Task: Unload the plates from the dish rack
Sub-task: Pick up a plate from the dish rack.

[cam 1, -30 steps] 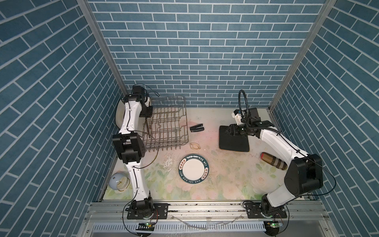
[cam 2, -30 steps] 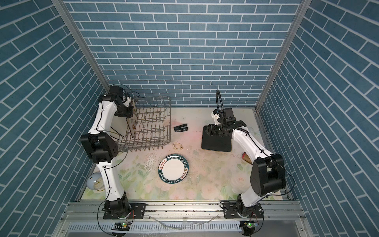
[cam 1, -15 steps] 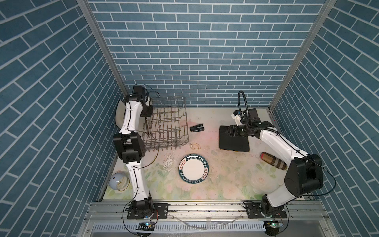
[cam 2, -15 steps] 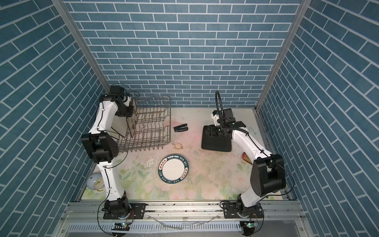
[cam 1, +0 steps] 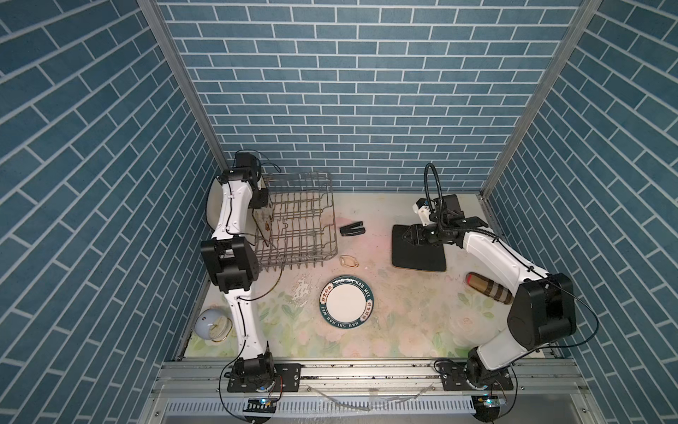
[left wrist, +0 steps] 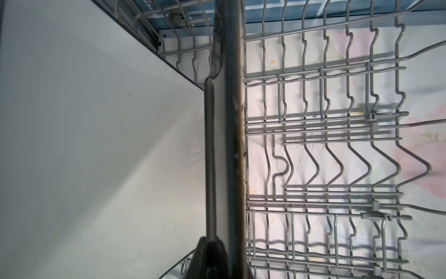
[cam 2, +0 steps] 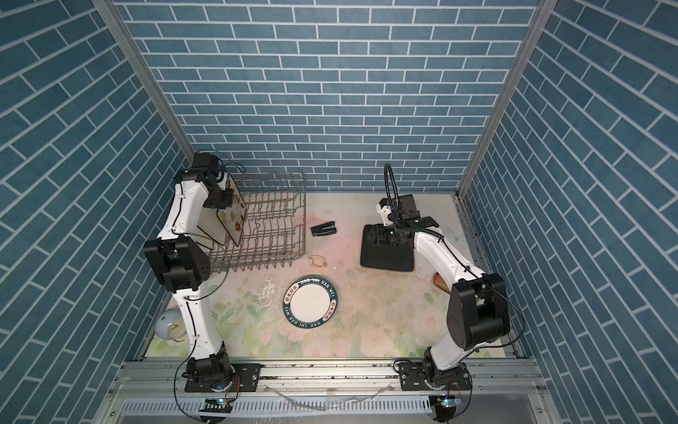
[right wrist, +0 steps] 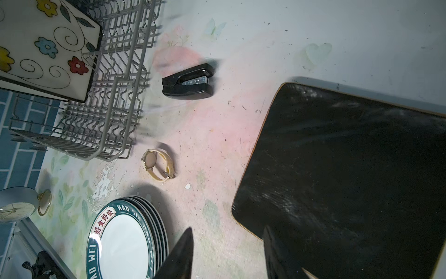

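One flowered plate (cam 2: pixel 232 217) stands tilted at left end of dish rack (cam 2: pixel 275 235). Your left gripper (left wrist: pixel 223 259) is clamped on its rim. Stack of round teal-rimmed plates (cam 1: pixel 346 303) lies on table (cam 1: pixel 403 330), in front of rack. Further right, black square plate (cam 1: pixel 418 253) lies flat. Your right gripper (right wrist: pixel 228 228) hovers over its edge, jaws half apart, holding nothing.

White arm shells (cam 1: pixel 234 205), bulky black joints (cam 1: pixel 229 264), thin black cables (cam 1: pixel 281 270), black right hand (cam 1: pixel 407 235)
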You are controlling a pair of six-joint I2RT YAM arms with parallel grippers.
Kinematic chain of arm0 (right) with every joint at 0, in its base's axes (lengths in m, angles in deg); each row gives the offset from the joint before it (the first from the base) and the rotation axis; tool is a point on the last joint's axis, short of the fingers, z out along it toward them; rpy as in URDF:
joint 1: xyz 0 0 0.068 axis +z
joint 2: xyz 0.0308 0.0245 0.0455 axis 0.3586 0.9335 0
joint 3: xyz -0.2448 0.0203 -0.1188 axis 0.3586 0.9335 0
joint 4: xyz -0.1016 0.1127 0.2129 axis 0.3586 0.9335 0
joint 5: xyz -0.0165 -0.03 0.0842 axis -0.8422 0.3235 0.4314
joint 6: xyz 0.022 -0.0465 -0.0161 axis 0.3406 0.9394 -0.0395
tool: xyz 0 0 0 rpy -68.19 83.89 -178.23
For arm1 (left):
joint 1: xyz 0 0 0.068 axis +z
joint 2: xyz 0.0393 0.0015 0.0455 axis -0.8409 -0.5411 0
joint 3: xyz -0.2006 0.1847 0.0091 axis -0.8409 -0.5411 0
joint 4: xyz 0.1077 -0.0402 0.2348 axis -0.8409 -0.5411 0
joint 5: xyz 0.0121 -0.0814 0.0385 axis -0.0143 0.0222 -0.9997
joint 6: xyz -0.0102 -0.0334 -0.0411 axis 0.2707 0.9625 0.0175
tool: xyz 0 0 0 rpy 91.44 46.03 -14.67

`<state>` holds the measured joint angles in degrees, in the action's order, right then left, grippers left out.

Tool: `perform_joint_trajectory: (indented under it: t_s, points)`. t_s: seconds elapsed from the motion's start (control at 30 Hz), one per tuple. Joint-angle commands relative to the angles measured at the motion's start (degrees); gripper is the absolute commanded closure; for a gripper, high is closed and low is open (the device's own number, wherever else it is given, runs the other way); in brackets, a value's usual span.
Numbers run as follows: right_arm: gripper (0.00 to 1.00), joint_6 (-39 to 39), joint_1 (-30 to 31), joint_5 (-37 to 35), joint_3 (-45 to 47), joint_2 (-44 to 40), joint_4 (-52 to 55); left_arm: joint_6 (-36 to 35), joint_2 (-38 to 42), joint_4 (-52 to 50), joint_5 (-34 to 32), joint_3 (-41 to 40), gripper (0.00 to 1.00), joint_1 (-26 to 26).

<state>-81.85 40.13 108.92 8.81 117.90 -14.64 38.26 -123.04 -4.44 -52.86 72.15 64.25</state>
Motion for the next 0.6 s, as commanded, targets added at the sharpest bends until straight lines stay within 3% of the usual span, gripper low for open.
perform_joint_trajectory:
  t_s: [0.0, 0.2, 0.57]
  points:
    - [0.52, 0.2, 0.3, 0.9, 0.8, 0.4, 0.6, 0.6, -1.9, 0.2, 2.9, -1.3, 0.9, -1.0]
    - [0.52, 0.9, 0.3, 0.5, 0.8, 0.2, 1.3, 1.6, -0.1, 1.8, 1.7, -2.7, 1.0, -0.9]
    - [0.5, 1.5, 0.3, 0.5, 1.1, -1.0, 0.4, 2.8, 7.9, 6.2, 0.5, -6.4, 1.0, -1.4]
